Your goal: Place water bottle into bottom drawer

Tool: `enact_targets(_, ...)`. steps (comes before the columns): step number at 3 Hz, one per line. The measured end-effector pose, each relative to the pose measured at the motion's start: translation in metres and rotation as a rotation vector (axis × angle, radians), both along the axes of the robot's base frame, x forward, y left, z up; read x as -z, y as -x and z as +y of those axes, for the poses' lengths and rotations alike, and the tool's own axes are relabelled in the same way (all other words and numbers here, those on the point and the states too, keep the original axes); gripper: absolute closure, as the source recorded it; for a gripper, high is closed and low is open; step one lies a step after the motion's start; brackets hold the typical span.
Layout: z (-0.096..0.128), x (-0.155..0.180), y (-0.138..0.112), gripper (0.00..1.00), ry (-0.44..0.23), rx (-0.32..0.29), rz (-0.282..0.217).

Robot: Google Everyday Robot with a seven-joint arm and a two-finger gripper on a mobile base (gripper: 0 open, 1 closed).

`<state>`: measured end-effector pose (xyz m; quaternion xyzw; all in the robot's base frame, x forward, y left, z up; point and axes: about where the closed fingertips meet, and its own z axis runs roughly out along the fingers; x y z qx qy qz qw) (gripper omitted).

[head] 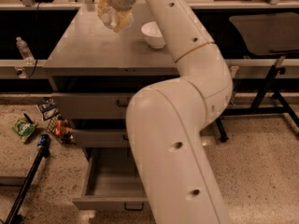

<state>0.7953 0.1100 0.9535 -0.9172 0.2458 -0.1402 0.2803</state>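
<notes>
My gripper (pixel 113 16) hangs above the back of the grey cabinet top (pixel 93 50), left of the white bowl. It is shut on the water bottle (pixel 108 17), a clear crinkly bottle whose white cap points toward the camera; most of the bottle is hidden by the fingers. The bottom drawer (pixel 108 186) is pulled open below, a shallow grey tray with a small black handle, and nothing shows in it. My arm crosses in front of its right part. The middle and top drawers above it are closed.
A white bowl (pixel 153 33) stands on the cabinet top. A small clear bottle (pixel 24 49) stands on a rail at the left. Snack bags (pixel 24 127) and packets (pixel 60 128) lie on the floor by a black pole (pixel 27 183). A dark table (pixel 266 27) is on the right.
</notes>
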Motion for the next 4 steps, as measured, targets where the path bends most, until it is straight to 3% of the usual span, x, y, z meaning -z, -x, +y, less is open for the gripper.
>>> enact_targets(1,-0.011,-0.015,0.032,1.00,-0.164,0.044,0.086)
enact_targets(2,-0.026,-0.057,0.071,1.00,-0.398,0.111,0.130)
enact_targets(3,-0.023,-0.078,0.114,1.00,-0.625,0.155,0.228)
enact_targets(4,-0.033,-0.029,0.179,1.00,-0.766,0.197,0.494)
